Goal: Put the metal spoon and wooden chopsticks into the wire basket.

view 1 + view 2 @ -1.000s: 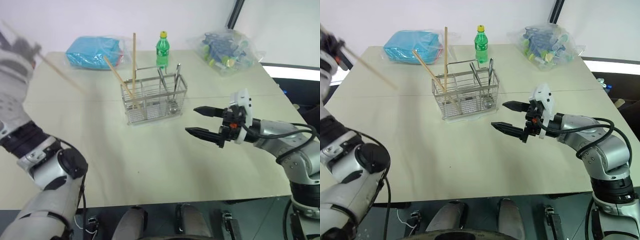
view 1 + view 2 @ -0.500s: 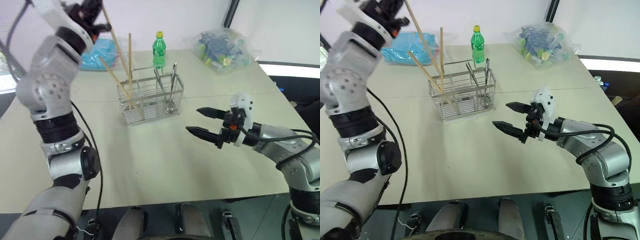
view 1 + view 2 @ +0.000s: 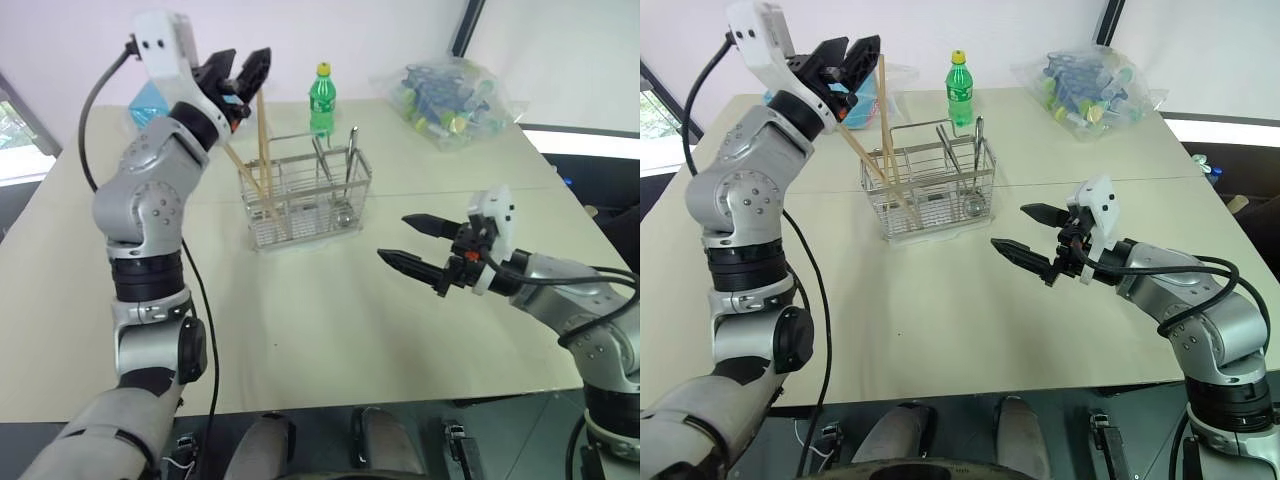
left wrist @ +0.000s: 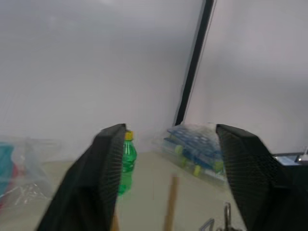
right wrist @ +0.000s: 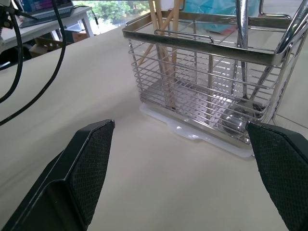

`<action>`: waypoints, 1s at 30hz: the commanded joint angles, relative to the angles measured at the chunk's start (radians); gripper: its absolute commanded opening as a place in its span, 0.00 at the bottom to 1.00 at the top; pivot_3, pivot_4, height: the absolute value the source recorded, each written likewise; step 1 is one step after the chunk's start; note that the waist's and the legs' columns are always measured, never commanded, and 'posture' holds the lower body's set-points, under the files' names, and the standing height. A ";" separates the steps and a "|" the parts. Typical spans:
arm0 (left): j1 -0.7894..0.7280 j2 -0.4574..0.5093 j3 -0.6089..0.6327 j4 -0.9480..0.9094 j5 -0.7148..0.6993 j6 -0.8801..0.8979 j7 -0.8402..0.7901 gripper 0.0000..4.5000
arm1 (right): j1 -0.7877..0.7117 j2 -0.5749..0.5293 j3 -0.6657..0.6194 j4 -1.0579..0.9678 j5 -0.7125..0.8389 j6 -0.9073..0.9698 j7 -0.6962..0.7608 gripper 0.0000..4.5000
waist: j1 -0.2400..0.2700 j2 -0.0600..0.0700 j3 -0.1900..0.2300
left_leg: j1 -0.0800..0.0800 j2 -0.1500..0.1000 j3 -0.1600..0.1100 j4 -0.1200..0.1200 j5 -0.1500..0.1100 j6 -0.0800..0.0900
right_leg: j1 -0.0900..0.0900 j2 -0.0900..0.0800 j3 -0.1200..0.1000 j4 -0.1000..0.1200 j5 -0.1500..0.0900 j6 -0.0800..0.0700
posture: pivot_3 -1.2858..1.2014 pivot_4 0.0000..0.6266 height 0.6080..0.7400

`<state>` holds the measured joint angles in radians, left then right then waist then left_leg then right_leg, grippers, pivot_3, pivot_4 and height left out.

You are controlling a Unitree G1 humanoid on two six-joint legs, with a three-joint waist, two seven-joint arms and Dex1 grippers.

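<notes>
The wire basket (image 3: pixel 305 195) stands on the table's far middle. Wooden chopsticks (image 3: pixel 264 150) stand in its left end, two nearly upright and one leaning left. The metal spoon (image 3: pixel 349 165) stands in the right end, bowl down, beside another metal utensil. My left gripper (image 3: pixel 243 62) hangs open just above the chopsticks' tops, holding nothing; the left wrist view has a tan stick tip (image 4: pixel 169 204) below the gap between its fingers. My right gripper (image 3: pixel 393 236) is open over the table to the right of the basket, pointing at it, with the basket (image 5: pixel 202 82) close ahead of it.
A green bottle (image 3: pixel 324 98) stands right behind the basket. A blue bag (image 3: pixel 855 85) lies at the back left and a clear bag of coloured items (image 3: pixel 445 92) at the back right. Bare table (image 3: pixel 300 320) spreads in front of the basket.
My left gripper swung right to above the basket and opened, letting go of the chopstick it carried. The right gripper stayed put.
</notes>
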<state>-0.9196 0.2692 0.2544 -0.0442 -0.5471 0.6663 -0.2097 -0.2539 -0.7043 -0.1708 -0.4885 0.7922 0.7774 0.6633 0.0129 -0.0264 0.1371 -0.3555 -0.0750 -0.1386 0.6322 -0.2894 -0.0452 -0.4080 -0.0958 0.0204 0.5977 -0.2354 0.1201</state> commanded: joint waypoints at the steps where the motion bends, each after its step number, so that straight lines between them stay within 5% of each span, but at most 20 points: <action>1: 0.001 -0.003 0.039 -0.075 -0.044 0.004 0.023 0.99 | -0.021 0.005 -0.023 -0.019 0.015 -0.013 -0.002 1.00 | 0.000 0.000 0.000 | 0.000 0.000 0.000 0.000 0.000 0.000 | 0.000 0.000 0.000 0.000 0.000 0.000 | 0.52 0.24 0.97; 6: -0.001 0.075 0.075 -0.121 -0.080 0.061 0.028 0.99 | -0.031 -0.002 -0.011 0.002 -0.006 -0.028 0.016 1.00 | -0.001 0.000 0.000 | 0.000 0.000 0.000 0.000 0.000 0.000 | 0.000 0.000 0.000 0.000 0.000 0.000 | 0.52 0.24 0.97; 11: 0.013 0.426 0.083 -0.141 -0.118 0.141 -0.240 0.99 | -0.067 -0.055 -0.007 0.090 -0.063 -0.076 0.096 1.00 | -0.018 0.001 0.001 | 0.001 0.000 0.002 -0.002 0.000 0.000 | -0.001 0.002 0.000 0.001 0.000 0.000 | 0.52 0.24 0.97; 14: 0.141 0.663 0.106 -0.189 -0.130 0.126 -0.479 0.99 | -0.103 -0.084 0.000 0.163 -0.101 -0.114 0.152 1.00 | -0.030 0.004 0.002 | 0.001 0.001 0.003 -0.003 -0.001 0.002 | -0.001 0.002 0.000 0.000 0.000 0.000 | 0.52 0.24 0.97; 18: 0.430 0.842 0.251 -0.228 -0.131 0.123 -0.698 0.99 | -0.161 -0.097 0.024 0.261 -0.143 -0.159 0.217 1.00 | -0.026 0.007 0.003 | 0.002 0.002 0.005 -0.003 -0.003 0.006 | 0.000 0.002 0.001 -0.001 -0.001 -0.001 | 0.52 0.24 0.97; 25: 0.833 0.852 0.451 -0.362 -0.043 0.079 -0.807 0.99 | -0.238 -0.072 0.085 0.352 -0.188 -0.195 0.293 1.00 | -0.022 0.006 0.003 | 0.001 0.003 0.004 -0.002 -0.004 0.007 | 0.000 0.001 0.000 -0.001 -0.001 -0.001 | 0.52 0.24 0.97; 30: 0.904 0.819 0.515 -0.415 -0.085 0.108 -0.801 0.99 | -0.257 -0.050 0.105 0.361 -0.206 -0.199 0.309 1.00 | -0.021 0.007 0.004 | 0.001 0.003 0.001 -0.003 -0.004 0.007 | 0.000 0.000 0.000 -0.001 -0.001 -0.001 | 0.52 0.24 0.97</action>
